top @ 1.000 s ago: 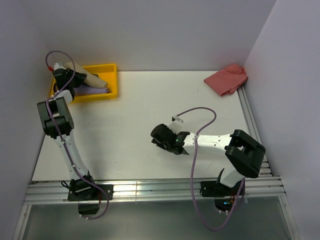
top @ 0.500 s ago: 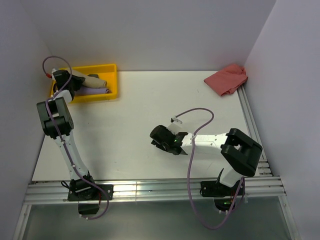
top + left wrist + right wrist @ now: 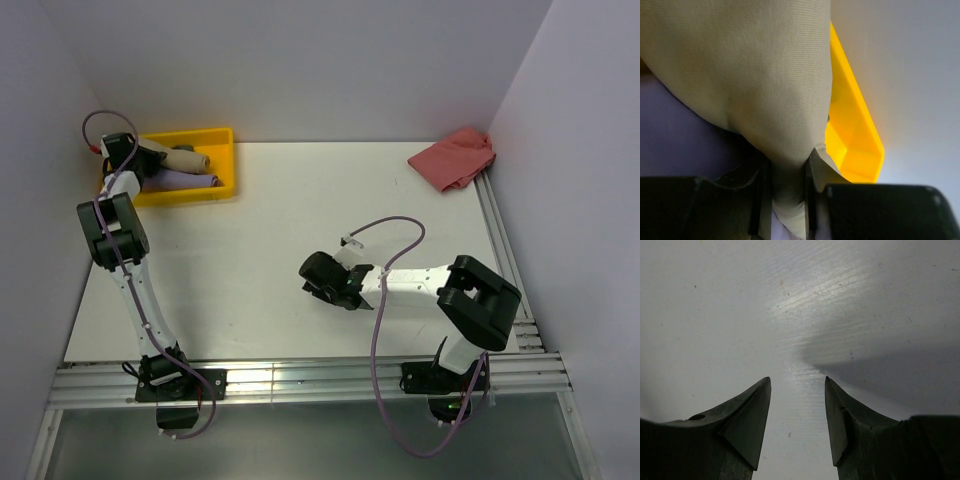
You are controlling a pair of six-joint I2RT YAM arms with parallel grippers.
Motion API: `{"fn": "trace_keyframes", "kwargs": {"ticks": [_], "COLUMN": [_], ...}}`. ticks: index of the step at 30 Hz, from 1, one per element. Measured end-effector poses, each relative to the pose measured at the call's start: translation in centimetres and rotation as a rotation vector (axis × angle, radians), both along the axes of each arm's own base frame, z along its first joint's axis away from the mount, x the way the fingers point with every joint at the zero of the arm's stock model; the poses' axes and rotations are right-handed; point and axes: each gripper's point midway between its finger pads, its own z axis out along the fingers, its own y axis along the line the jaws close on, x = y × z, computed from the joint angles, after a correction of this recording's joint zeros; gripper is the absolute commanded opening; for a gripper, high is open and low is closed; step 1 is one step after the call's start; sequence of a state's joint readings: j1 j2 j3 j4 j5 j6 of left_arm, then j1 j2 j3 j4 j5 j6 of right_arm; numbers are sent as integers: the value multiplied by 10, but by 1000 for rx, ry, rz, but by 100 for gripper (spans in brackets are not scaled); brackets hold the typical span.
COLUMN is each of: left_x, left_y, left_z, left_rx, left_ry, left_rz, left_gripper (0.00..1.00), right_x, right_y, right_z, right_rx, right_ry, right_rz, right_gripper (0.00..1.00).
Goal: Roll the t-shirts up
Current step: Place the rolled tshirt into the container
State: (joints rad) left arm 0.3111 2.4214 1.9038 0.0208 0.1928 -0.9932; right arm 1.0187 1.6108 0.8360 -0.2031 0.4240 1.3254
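Observation:
The tan-beige t-shirt (image 3: 188,158), rolled up, lies in the yellow bin (image 3: 226,160) at the back left, behind a lavender t-shirt (image 3: 188,179). My left gripper (image 3: 157,157) is shut on one end of the tan roll. In the left wrist view the tan cloth (image 3: 750,65) is pinched in my left gripper (image 3: 787,197), with lavender cloth (image 3: 680,145) beside it and the bin's wall (image 3: 855,145) to the right. A salmon-pink t-shirt (image 3: 452,158) lies crumpled at the back right. My right gripper (image 3: 315,283) is open and empty, low over the bare table (image 3: 797,385).
Walls close in the table on the left, back and right. A metal rail (image 3: 300,378) runs along the near edge by the arm bases. The right arm's purple cable (image 3: 400,225) loops over the table.
My left wrist has swung slightly left and back over the bin, still holding the tan roll, which has settled lower in the bin. My right arm has hardly moved.

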Motion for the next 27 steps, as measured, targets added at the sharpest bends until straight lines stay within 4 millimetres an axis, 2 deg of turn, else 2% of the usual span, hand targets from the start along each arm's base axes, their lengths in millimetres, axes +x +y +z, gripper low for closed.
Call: {"fn": "trace_keyframes", "kwargs": {"ticks": [8, 10, 11, 13, 15, 17, 19, 23, 27], "left_x": [9, 9, 8, 8, 8, 7, 6, 3, -3], "left_y": [12, 12, 12, 12, 12, 12, 13, 16, 19], "left_z": [-4, -4, -4, -5, -6, -6, -7, -8, -9], "left_rx": [-13, -15, -16, -16, -16, -15, -10, 0, 17], "left_ry": [-4, -2, -1, 1, 3, 5, 12, 31, 56], "left_rz": [-10, -14, -14, -13, -12, -9, -2, 13, 31], "left_gripper": [0, 3, 10, 12, 21, 34, 37, 52, 60], "right_x": [-1, -1, -1, -1, -1, -1, -1, -1, -1], "right_y": [0, -1, -1, -1, -1, 0, 1, 1, 1], "right_z": [0, -1, -1, -1, 0, 0, 0, 0, 0], "right_rx": [-1, -5, -6, -6, -6, -7, -7, -9, -8], "right_ry": [4, 6, 7, 7, 7, 8, 9, 8, 9], "right_rz": [2, 2, 2, 2, 3, 6, 8, 10, 11], "right_gripper": [54, 54, 54, 54, 54, 54, 54, 54, 54]}}
